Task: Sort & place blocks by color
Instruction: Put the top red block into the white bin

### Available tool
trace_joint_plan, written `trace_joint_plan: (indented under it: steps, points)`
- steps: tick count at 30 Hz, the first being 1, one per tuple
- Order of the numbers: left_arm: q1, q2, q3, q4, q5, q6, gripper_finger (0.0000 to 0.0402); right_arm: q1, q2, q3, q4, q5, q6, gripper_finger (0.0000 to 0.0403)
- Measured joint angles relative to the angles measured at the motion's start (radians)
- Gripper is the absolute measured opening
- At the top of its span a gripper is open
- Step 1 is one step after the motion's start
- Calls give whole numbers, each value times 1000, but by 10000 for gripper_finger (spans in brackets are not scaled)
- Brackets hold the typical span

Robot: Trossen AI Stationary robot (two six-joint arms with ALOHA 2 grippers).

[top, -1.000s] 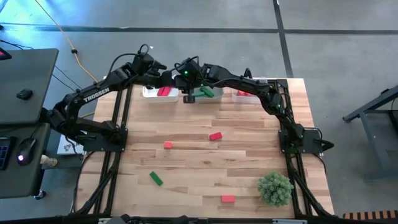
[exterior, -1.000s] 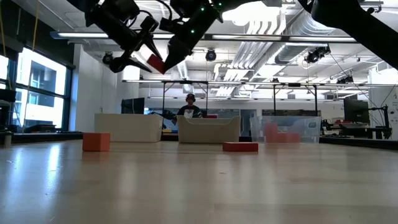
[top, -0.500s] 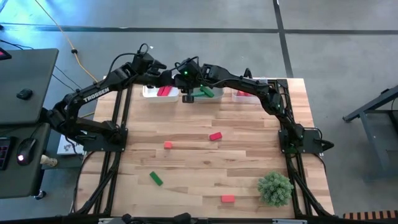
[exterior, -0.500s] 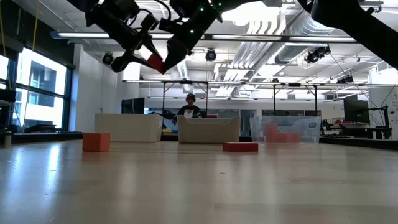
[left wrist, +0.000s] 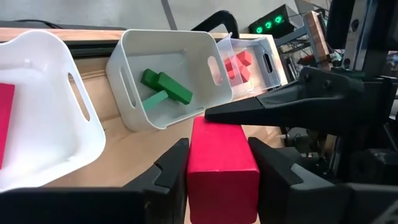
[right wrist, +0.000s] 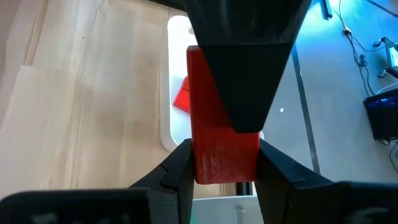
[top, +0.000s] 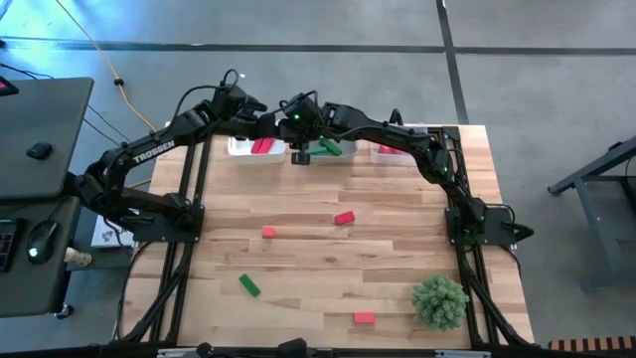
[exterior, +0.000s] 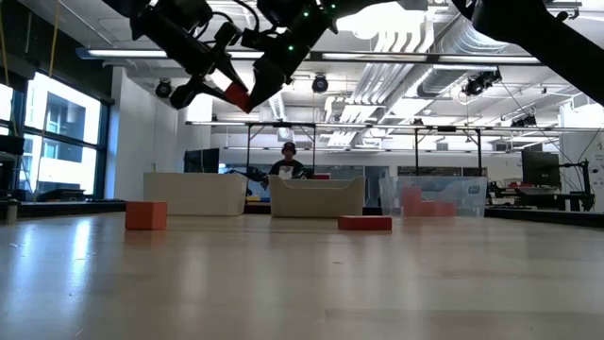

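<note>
A wooden table (top: 328, 259) is seen, with three bins along its far edge. Above the gap between the left bin (top: 256, 148) and the middle bin (top: 323, 149), one crimson block (left wrist: 221, 163) is pinched from both ends: the left gripper (left wrist: 219, 167) and the right gripper (right wrist: 221, 163) are both clamped on it. Green blocks (left wrist: 163, 89) lie in the middle bin, coral ones (left wrist: 237, 65) in the right bin (top: 393, 151). Nearer than the bins, four loose blocks (top: 344, 218) are scattered.
</note>
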Motion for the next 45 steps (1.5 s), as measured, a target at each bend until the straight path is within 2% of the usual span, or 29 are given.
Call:
trace_joint_plan:
  steps: [16,25,29,39,45]
  points:
    - [-2,1,0,29,-4,39,110,0,0,2,-8,33,1,133]
    - [-4,1,-1,27,-21,79,109,-2,0,2,-17,47,7,199]
    - [-4,0,-1,23,-40,104,109,-1,0,2,-19,83,3,207]
    - [13,-1,-2,-62,-120,236,109,-1,-1,2,-43,243,71,209]
    - [43,0,-2,-127,-217,343,109,11,-1,2,-89,250,193,209]
